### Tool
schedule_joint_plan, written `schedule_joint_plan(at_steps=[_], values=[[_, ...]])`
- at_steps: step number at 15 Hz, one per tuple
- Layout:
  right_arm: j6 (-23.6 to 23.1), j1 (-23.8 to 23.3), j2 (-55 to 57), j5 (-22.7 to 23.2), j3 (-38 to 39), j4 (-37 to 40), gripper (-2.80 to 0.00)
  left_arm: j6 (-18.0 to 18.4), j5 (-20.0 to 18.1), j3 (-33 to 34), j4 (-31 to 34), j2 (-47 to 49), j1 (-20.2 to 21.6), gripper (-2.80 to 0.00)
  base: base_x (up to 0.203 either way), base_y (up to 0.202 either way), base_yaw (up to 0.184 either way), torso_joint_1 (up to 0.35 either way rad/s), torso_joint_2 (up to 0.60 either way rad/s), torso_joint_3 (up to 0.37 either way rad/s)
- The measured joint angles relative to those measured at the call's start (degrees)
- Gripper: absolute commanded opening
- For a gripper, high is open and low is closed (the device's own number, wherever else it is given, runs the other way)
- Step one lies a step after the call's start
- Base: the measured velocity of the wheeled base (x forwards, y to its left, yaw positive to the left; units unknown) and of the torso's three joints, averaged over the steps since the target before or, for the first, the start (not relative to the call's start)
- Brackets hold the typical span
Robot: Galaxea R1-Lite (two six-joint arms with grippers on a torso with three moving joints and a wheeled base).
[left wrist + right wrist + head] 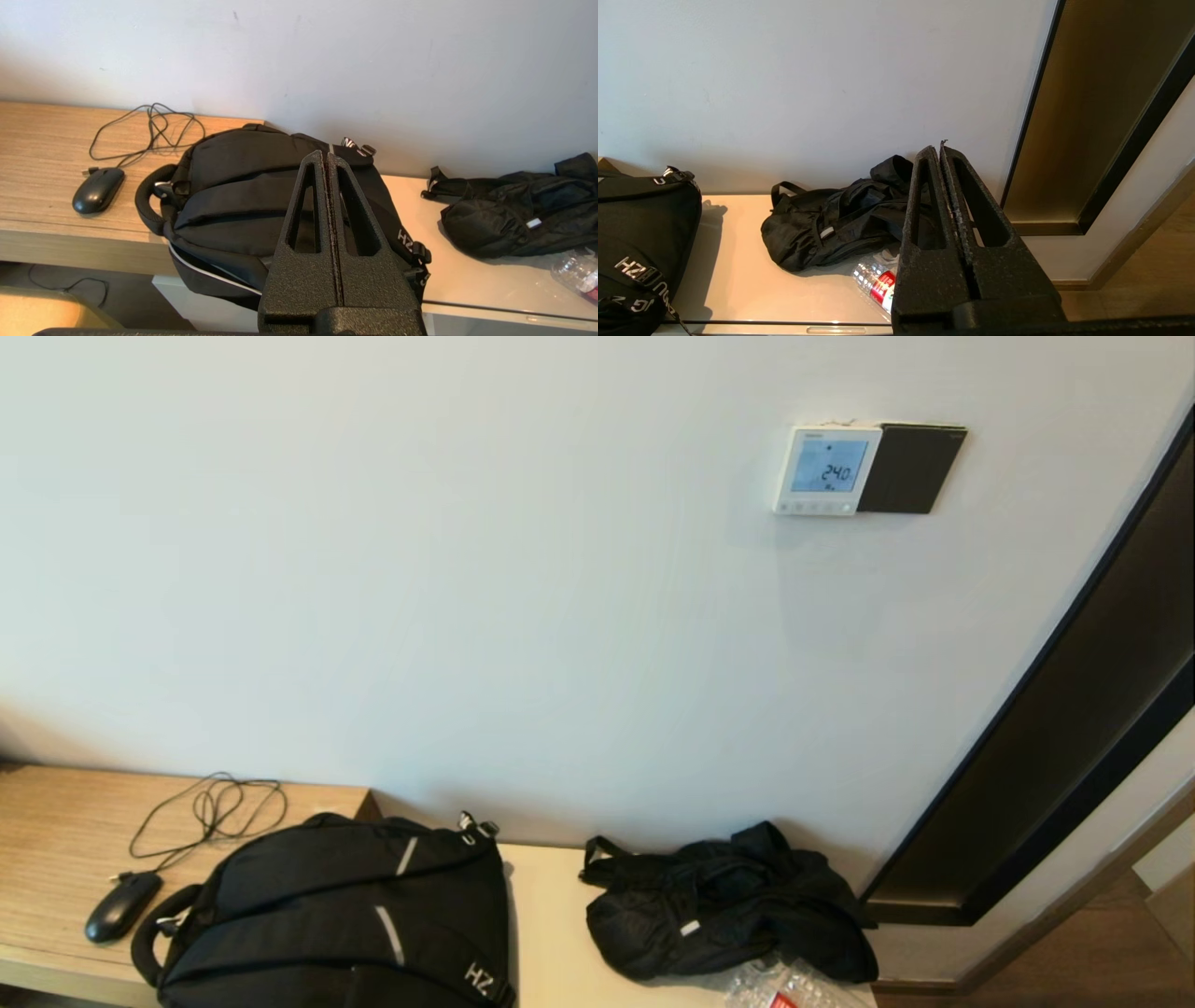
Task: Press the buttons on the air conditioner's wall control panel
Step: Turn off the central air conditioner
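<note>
The wall control panel [826, 469] is a small white square with a pale blue screen reading 24.0, high on the wall at the upper right of the head view. Its buttons [814, 508] form a row along its bottom edge. Neither arm shows in the head view. My left gripper [325, 156] is shut and empty, low in front of the black backpack. My right gripper [937, 149] is shut and empty, low in front of the small black bag. The panel is out of both wrist views.
A plain black square panel [910, 469] adjoins the white one on its right. On the bench lie a black backpack [345, 915], a small black bag [724, 901], a plastic bottle [875, 280], a wired black mouse [121, 905]. A dark door frame [1074, 709] stands at the right.
</note>
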State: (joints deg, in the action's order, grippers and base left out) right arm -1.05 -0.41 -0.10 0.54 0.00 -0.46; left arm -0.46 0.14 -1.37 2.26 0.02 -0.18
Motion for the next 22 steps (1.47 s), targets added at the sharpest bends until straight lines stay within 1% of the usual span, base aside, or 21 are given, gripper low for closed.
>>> schedule_joint_plan(at_steps=[10,12,14,16,19,22], values=[[-0.84,-0.11,0.02,0.12,-0.41,0.46,-2.80,-0.02,0.02,0.00,0.00,0.00,0.00,-2.80,0.000,0.000,0.000,0.000,0.00,0.000],[-1.21,-0.16,0.02,0.39,-2.18,2.16,-2.80,0.05,0.04,0.00,0.00,0.00,0.00,-2.80,0.000,0.000,0.000,0.000,0.00,0.000],[-1.26,-0.12,0.75,0.73,-7.36,5.73,-2.80,0.02,0.02,0.00,0.02,0.00,0.00,-2.80,0.000,0.000,0.000,0.000,0.00,0.000],[-1.27,-0.13,4.54,0.94,-12.80,6.58,-2.80,0.06,0.00,0.00,0.02,0.00,0.00,-2.80,0.000,0.000,0.000,0.000,0.00,0.000],[-1.18,-0.54,15.63,1.11,-22.66,3.14,-2.80,-0.02,0.02,0.00,0.02,0.00,0.00,-2.80,0.000,0.000,0.000,0.000,0.00,0.000],[-1.04,-2.12,30.95,1.09,-32.19,-4.11,-2.80,-0.02,0.02,0.00,0.02,0.00,0.00,-2.80,0.000,0.000,0.000,0.000,0.00,0.000]])
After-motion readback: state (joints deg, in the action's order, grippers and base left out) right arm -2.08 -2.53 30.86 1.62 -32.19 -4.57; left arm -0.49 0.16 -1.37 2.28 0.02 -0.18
